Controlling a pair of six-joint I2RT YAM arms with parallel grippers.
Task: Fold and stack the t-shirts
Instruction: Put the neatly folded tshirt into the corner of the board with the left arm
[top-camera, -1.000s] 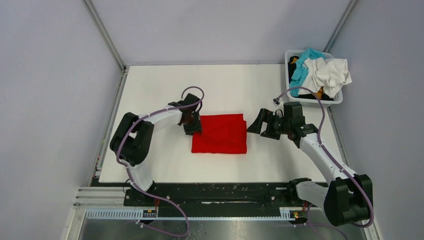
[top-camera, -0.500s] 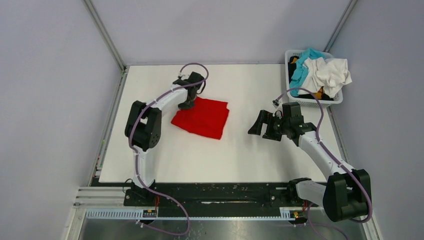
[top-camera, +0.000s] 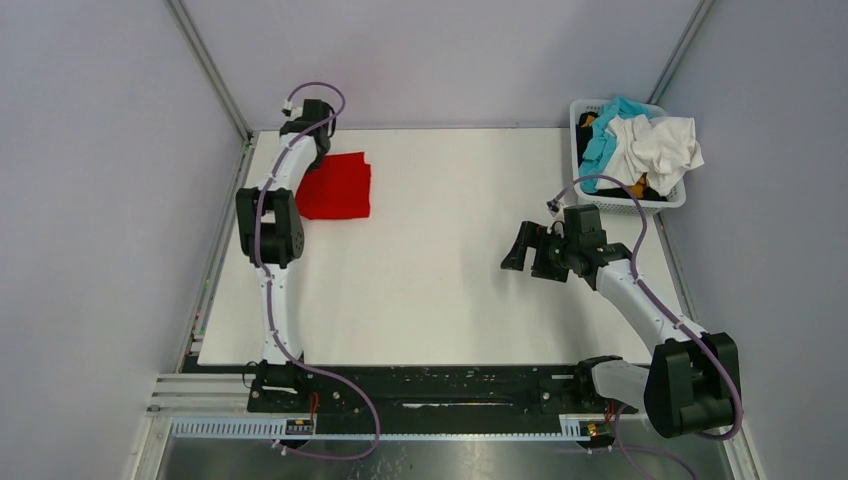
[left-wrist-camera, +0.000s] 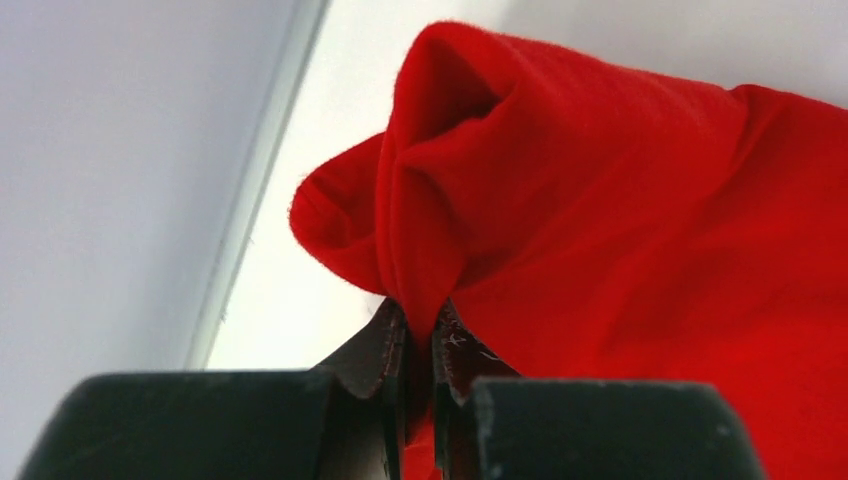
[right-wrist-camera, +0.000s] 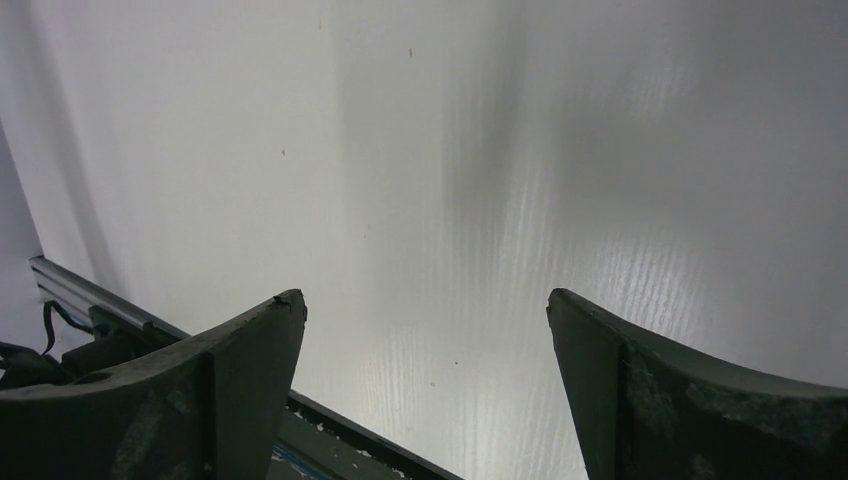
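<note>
A folded red t-shirt (top-camera: 337, 186) lies at the far left corner of the white table (top-camera: 450, 290). My left gripper (top-camera: 311, 152) is shut on its far left edge. In the left wrist view the red cloth (left-wrist-camera: 640, 220) bunches up between the closed fingers (left-wrist-camera: 385, 345) of that gripper (left-wrist-camera: 418, 330). My right gripper (top-camera: 515, 248) is open and empty above the table's right half. In the right wrist view its fingers (right-wrist-camera: 250, 350) of that gripper (right-wrist-camera: 425, 305) stand wide apart over bare table.
A white basket (top-camera: 583, 182) at the far right corner holds a heap of crumpled shirts, white (top-camera: 655, 148), teal (top-camera: 604, 135) and dark ones. A metal frame rail (top-camera: 228, 215) runs along the table's left edge, close to the red shirt.
My left gripper has dragged the folded red shirt from the table's middle to the far left corner. The right arm has barely moved.
</note>
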